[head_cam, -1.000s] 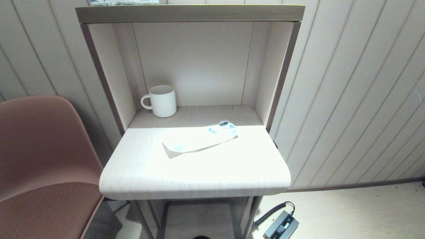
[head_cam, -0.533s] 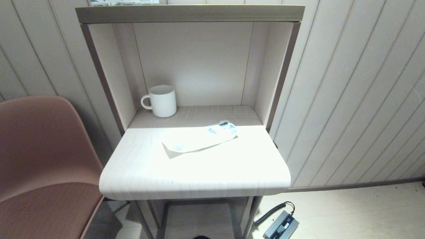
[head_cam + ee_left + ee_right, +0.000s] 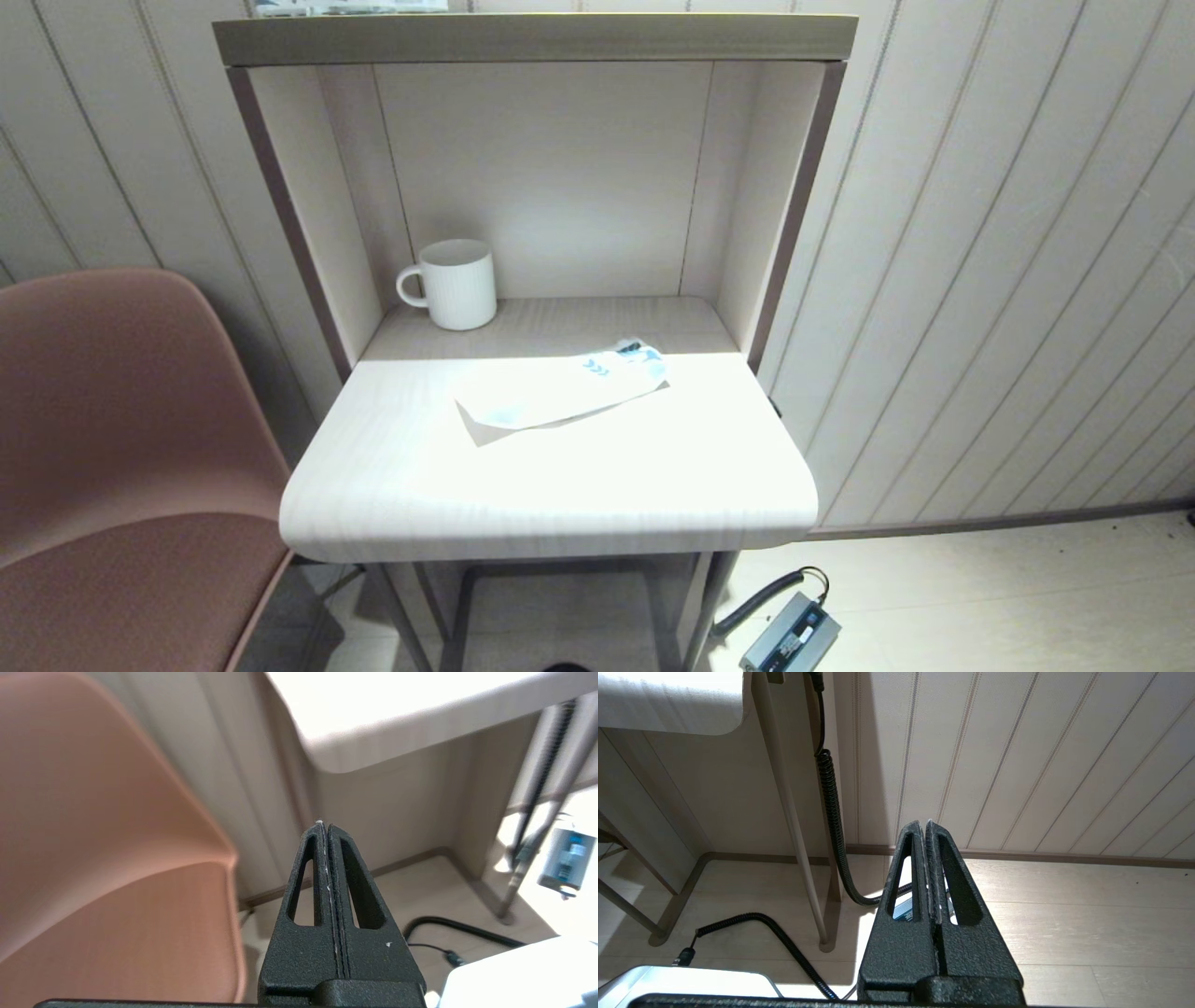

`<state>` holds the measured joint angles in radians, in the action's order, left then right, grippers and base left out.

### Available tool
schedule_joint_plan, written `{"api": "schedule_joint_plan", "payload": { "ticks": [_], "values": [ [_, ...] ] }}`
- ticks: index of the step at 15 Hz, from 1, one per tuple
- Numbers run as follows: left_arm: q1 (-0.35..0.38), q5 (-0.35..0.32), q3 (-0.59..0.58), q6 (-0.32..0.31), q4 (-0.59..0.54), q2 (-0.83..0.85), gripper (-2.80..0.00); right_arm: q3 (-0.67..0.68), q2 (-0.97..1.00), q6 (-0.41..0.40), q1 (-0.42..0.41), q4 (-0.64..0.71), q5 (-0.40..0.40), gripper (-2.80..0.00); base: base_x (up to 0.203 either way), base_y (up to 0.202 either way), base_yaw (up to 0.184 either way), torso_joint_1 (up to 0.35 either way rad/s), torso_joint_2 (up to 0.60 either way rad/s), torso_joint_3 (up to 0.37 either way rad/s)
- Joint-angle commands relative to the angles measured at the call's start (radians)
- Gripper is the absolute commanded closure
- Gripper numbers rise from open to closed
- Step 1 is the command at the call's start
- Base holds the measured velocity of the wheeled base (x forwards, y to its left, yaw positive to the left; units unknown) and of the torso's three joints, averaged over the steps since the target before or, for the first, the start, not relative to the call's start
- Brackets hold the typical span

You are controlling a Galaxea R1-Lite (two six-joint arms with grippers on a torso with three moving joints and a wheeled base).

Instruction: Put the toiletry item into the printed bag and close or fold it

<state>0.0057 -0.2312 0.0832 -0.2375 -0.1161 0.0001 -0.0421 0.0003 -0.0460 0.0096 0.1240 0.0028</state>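
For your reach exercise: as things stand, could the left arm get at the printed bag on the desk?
Probably yes. The printed bag lies in the open on the desk, the mug well behind it. The left gripper, shut, sits at about desk level beside the chair.

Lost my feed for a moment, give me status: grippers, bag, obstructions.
Left gripper and right gripper both shut, empty, parked in front of the desk. Printed bag flat on desk, untouched. Toiletry item not visible. White mug stands behind the bag, apart.

Glare on the desk (image 3: 560, 485) washes out most of the printed bag (image 3: 560, 387) (only its blue-printed end reads clearly), so its contents cannot be told. A pink chair (image 3: 121, 448) is cut off at the head view's left edge.
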Motion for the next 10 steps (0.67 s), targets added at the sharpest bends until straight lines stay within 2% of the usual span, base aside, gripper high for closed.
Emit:
{"api": "schedule_joint_plan", "payload": {
  "ticks": [1, 3, 4, 5, 6, 7, 9, 10],
  "values": [
    [0.000, 0.010, -0.002, 0.034, 0.012, 0.000, 0.00, 0.001, 0.000, 0.000, 0.001, 0.003, 0.000, 0.00, 0.000, 0.000, 0.000, 0.000, 0.00, 0.000],
    [0.000, 0.106, -0.007, 0.040, 0.037, 0.001, 0.00, 0.001, 0.000, 0.001, -0.002, 0.002, -0.001, 0.00, 0.000, 0.000, 0.000, 0.000, 0.00, 0.000],
    [0.000, 0.108, -0.008, 0.016, 0.039, 0.001, 0.00, 0.001, 0.000, 0.001, -0.002, 0.002, -0.001, 0.00, 0.000, 0.000, 0.000, 0.000, 0.00, 0.000],
    [0.000, 0.075, -0.007, 0.016, 0.034, 0.001, 0.00, 0.001, 0.000, 0.001, -0.002, 0.002, -0.001, 0.00, 0.000, 0.000, 0.000, 0.000, 0.00, 0.000],
    [0.000, -0.020, -0.005, 0.030, 0.025, 0.000, 0.00, 0.001, 0.000, 0.001, -0.002, 0.002, -0.001, 0.00, 0.000, 0.000, 0.000, 0.000, 0.00, 0.000],
    [0.000, -0.086, -0.002, 0.059, 0.012, 0.000, 0.00, 0.001, 0.000, 0.001, -0.002, 0.002, -0.001, 0.00, 0.000, 0.000, 0.000, 0.000, 0.00, 0.000],
    [0.000, -0.059, -0.003, 0.111, 0.013, 0.001, 0.00, 0.001, 0.000, 0.001, -0.002, 0.002, -0.001, 0.00, 0.000, 0.000, 0.000, 0.000, 0.00, 0.000],
    [0.000, -0.046, -0.001, 0.160, 0.009, 0.001, 0.00, 0.001, 0.000, 0.001, -0.002, 0.003, -0.001, 0.00, 0.000, 0.000, 0.000, 0.000, 0.00, 0.000]
  ]
}}
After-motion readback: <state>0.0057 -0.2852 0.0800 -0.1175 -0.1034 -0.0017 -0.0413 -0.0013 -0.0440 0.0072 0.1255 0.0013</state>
